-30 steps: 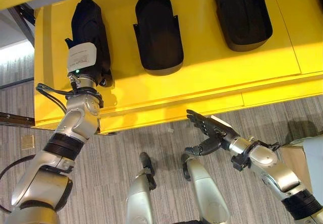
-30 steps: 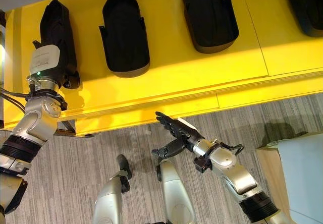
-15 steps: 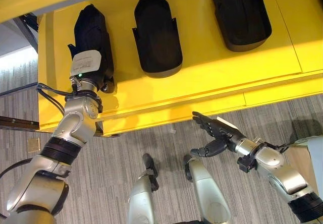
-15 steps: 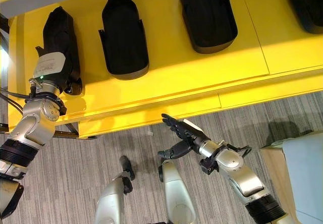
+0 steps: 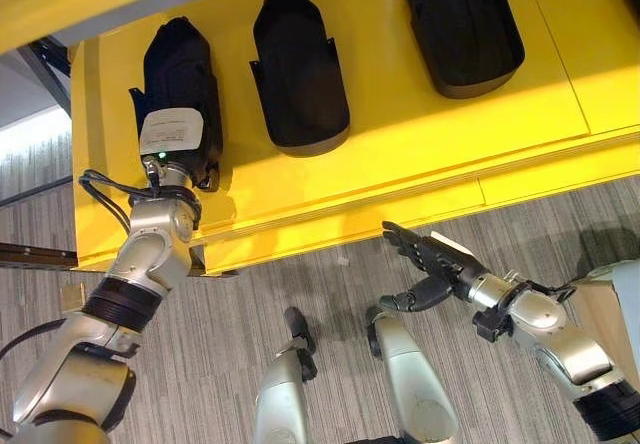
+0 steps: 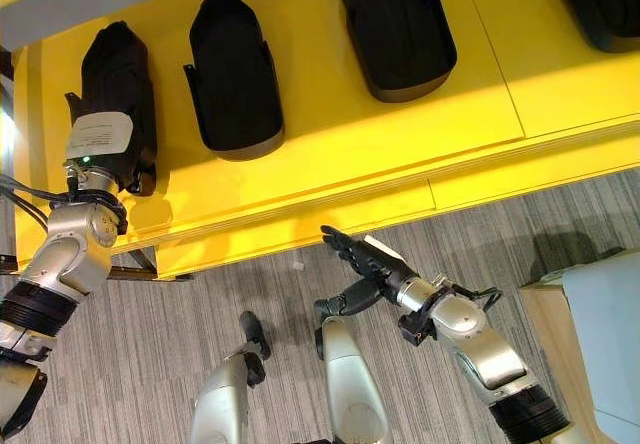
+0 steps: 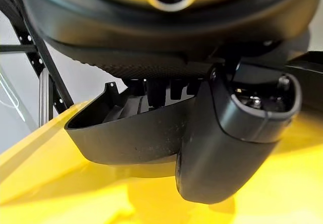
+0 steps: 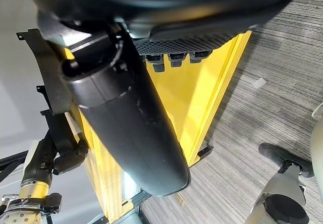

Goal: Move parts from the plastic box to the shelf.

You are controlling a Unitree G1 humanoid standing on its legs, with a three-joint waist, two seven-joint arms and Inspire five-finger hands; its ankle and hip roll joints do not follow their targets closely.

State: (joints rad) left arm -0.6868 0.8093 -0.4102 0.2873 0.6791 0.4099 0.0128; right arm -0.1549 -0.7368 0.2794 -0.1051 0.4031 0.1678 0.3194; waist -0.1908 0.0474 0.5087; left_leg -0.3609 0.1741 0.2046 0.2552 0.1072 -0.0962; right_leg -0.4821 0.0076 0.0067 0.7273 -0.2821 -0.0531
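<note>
Up left — left hand [image 5: 178, 142] fingers spread against matte black part [image 5: 180, 79] (yellow shelf [image 5: 420, 154]); right hand [image 5: 430, 269] fingers splayed.

A yellow shelf [image 5: 420, 154] is seen across the upper part of the left eye view, above a grey striped floor [image 5: 230, 294]. Three black parts are seen lying on it in a row: a left part [image 5: 178, 64], a middle part [image 5: 297, 74] and a right part [image 5: 460, 24], well apart from one another. The left hand [image 5: 180, 144] is placed on the near end of the left part; its fingers are hidden against the part. The right hand [image 5: 428, 269] is held over the floor, just in front of the shelf's front edge, with fingers straight and spread and nothing held.
</note>
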